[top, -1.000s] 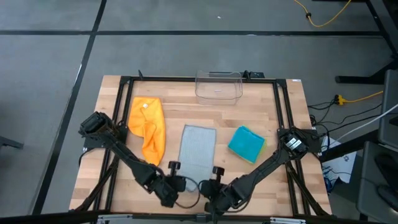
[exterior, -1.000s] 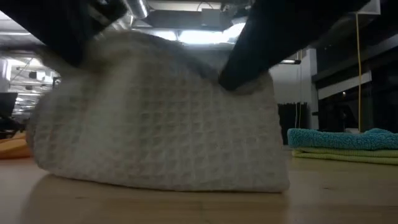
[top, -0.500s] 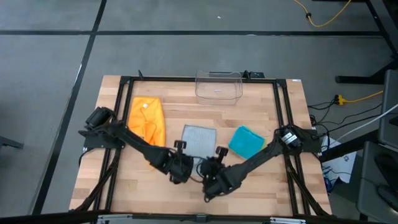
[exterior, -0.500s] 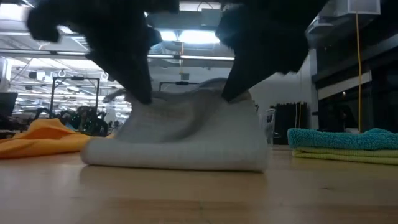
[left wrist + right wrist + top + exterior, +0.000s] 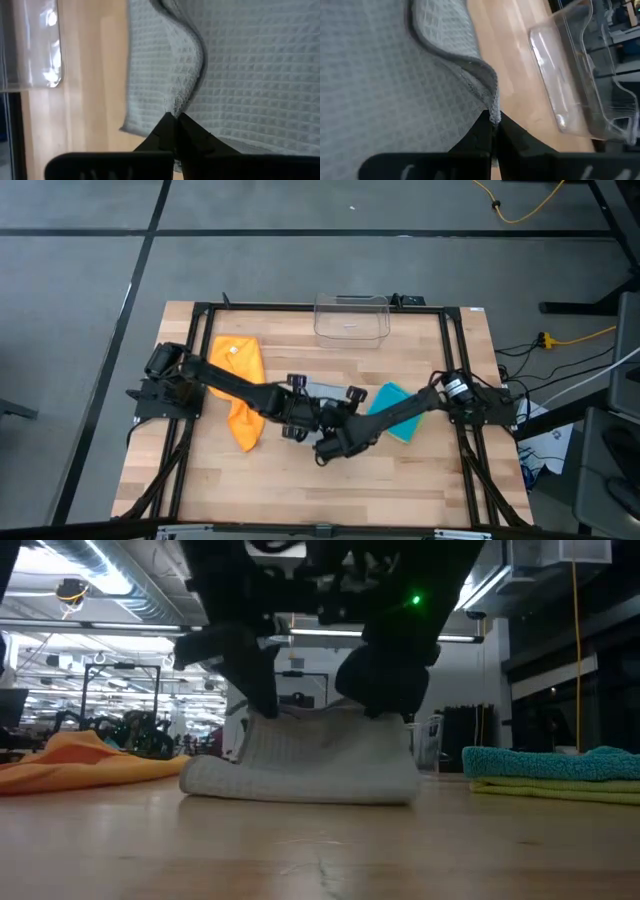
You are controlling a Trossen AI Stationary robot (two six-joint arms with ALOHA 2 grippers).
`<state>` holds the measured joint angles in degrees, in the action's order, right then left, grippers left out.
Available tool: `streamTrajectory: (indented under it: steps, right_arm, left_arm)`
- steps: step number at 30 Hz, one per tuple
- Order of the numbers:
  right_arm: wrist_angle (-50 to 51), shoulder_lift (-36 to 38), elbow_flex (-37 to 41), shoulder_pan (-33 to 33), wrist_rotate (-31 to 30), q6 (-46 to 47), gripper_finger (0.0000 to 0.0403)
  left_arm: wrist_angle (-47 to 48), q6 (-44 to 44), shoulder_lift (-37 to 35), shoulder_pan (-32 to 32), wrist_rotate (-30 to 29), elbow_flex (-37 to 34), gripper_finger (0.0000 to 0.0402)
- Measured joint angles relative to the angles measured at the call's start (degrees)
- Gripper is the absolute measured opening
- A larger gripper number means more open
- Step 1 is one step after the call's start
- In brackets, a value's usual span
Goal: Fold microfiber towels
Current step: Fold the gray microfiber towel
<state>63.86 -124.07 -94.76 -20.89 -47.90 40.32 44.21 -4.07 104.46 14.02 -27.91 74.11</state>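
— Towels on the table (image 5: 200, 480)? Count, please.

— Four in all, though only three plain from above. One orange towel (image 5: 240, 385), rumpled, lying on the left side. One teal towel (image 5: 397, 410), folded, on the right. One lime green towel (image 5: 560, 792), seen from table height as a thin band directly under the teal one, and from above as a thin rim along its edge. One light grey waffle-weave towel (image 5: 315, 762), mid-table, doubled over on itself with the fold toward the camera at table level.

— Arms and claws?

— Two arms, meeting over the grey towel at the table's centre. Left gripper (image 5: 175, 116) pinched tight on a raised edge of the grey cloth. Right gripper (image 5: 494, 119) likewise closed on a ridge of the same edge, with no gap showing between the fingertips. Both holding the top layer above the lower one.

— Anything else out there?

— One clear plastic bin (image 5: 352, 317) at the far edge of the table, also caught in both wrist views just beyond the cloth.

— Hidden or hard to read?

— Grey towel almost wholly covered by the two grippers from overhead; only a sliver visible there. Green towel mostly masked by the teal one from above. Arm bodies cut off at the top in the table-level view. Contents of the bin not clear.
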Motion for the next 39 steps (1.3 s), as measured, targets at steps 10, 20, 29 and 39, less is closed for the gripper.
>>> streamTrajectory:
  steps: [10, 20, 29, 39]
  right_arm:
    - [-0.5, 0.1, 2.9, 4.1, 1.4, -0.2, 0.0107]
    - [3.1, 0.1, 1.3, 4.1, 1.7, 0.3, 0.0154]
    - [16.1, 0.5, -7.1, -1.0, 11.7, 7.2, 0.0155]
    - [8.8, 0.5, -9.9, -12.4, 33.6, 1.2, 0.0156]
  left_arm:
    - [0.8, -1.9, 0.1, -5.6, 1.6, 0.0, 0.0047]
    - [2.8, -3.7, -0.2, -5.5, 1.7, 0.1, 0.0101]
    - [11.3, -14.8, -7.7, -0.1, 4.4, 0.0, 0.0101]
    - [10.4, -19.9, -9.7, 12.5, 12.2, 0.0, 0.0099]
